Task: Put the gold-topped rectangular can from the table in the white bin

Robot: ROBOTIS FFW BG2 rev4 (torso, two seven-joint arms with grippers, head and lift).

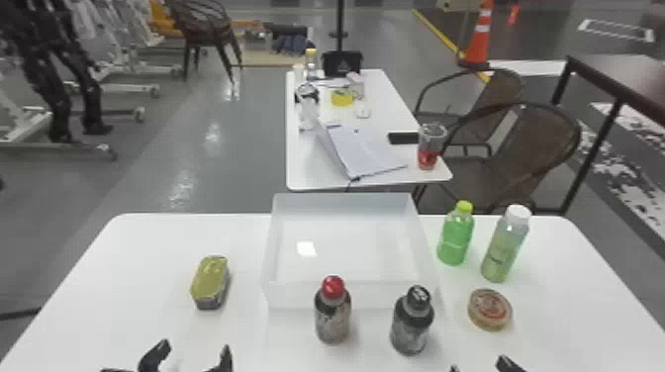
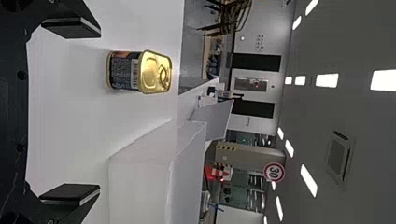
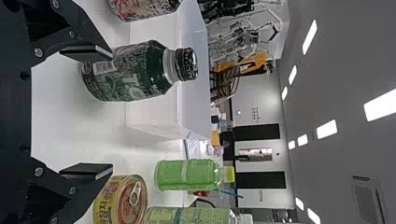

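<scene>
Gold-topped can: your gold-topped rectangular can (image 1: 210, 281) stands upright on the surface (image 1: 118, 257), left of the white bin (image 1: 292, 296) and apart from it.
Left end effector: yours (image 1: 193, 355) is wide, its two fingers well apart, on the near side of the can.
Right end effector: you have it (image 1: 480, 368) wide too, at the head view's bottom edge.
Bottles near you: red-capped (image 1: 333, 316) and black-capped (image 1: 411, 329), both upright before the bin.

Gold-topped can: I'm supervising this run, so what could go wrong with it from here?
The can stands ahead of the open left end effector, nearer one finger, which might knock it over. Carried low, it could clip the white bin or the red-capped bottle near it.
</scene>
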